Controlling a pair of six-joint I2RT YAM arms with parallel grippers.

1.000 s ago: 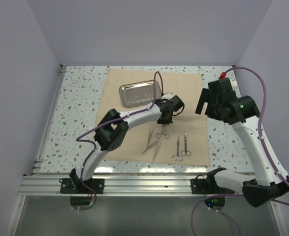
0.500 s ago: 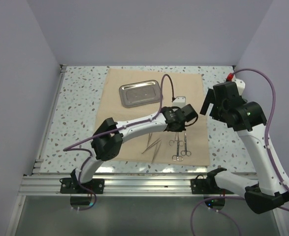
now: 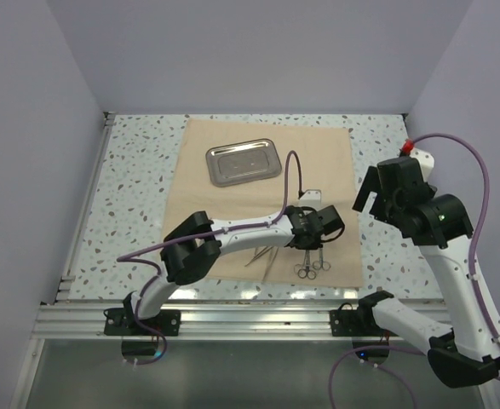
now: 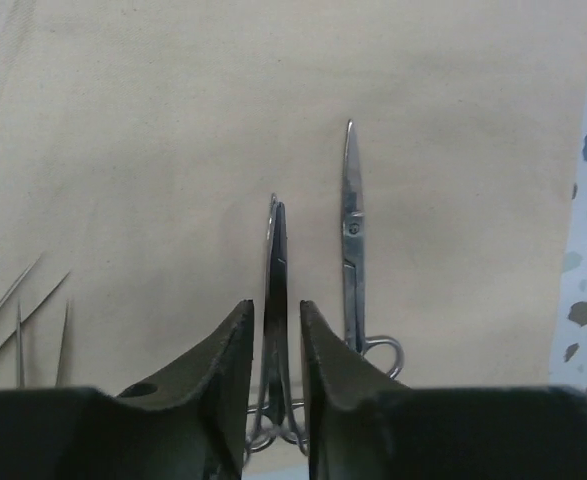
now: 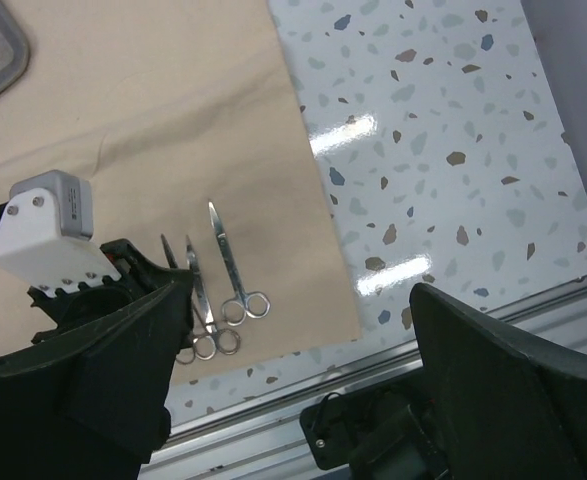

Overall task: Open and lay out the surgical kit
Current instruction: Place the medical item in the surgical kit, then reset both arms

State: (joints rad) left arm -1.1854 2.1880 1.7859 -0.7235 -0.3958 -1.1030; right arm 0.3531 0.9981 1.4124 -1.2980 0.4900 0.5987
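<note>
The beige cloth (image 3: 318, 153) lies spread flat on the speckled surface (image 3: 139, 187), with the steel tray (image 3: 242, 162) on its far left part, well apart from the other pieces. The thin instruments sit in a row near the cloth's near edge: tweezers (image 4: 19, 340) to the left, then forceps (image 4: 276, 250), then scissors (image 4: 351, 230) just beside them on the right, tips pointing away from the arms.

The left end effector (image 4: 276, 310) is low over the cloth. Its fingers (image 4: 228, 360) stand only a little apart, with the forceps lying in the gap. A sliver of cloth shows on either side of the steel, so nothing is clamped.

The right end effector (image 5: 298, 300) hangs high over the right edge of the cloth. Its dark fingers (image 5: 503, 380) are spread as wide as they go and hold nothing.

A white box (image 5: 48, 230) rides on the left wrist (its faces are too small here for any marking to be read). The tray and the instruments are likewise too small for lettering to be made out.
</note>
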